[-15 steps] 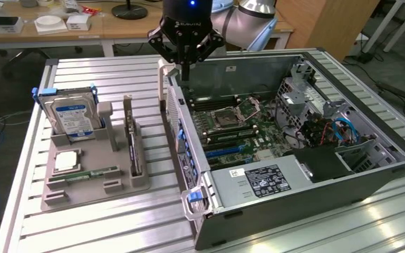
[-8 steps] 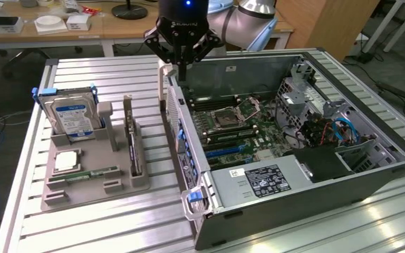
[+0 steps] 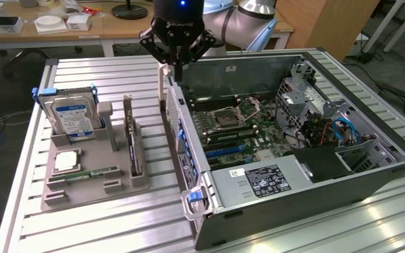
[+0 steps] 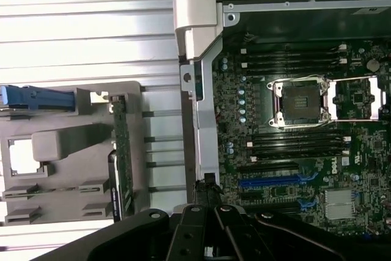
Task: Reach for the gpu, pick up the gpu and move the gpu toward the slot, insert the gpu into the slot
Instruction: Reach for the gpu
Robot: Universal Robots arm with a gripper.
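Observation:
The gpu (image 3: 133,141) is a thin dark card standing on edge in a groove of the grey holder (image 3: 97,187), its silver bracket end toward the back. In the wrist view the gpu (image 4: 121,157) appears edge on. My gripper (image 3: 177,67) hangs above the back left corner of the open computer case (image 3: 371,179), to the exterior view's right of the gpu and well above it. Its fingers are shut with nothing between them, as the wrist view also shows (image 4: 208,198). The blue slot (image 3: 223,150) lies on the motherboard, also visible in the wrist view (image 4: 272,181).
A silver hard drive (image 3: 72,118) with a blue label stands at the holder's back. A processor chip (image 3: 69,159) and a green memory stick (image 3: 93,173) lie on the holder. The case's metal side wall (image 3: 181,153) stands between holder and motherboard. A desk with boxes lies behind.

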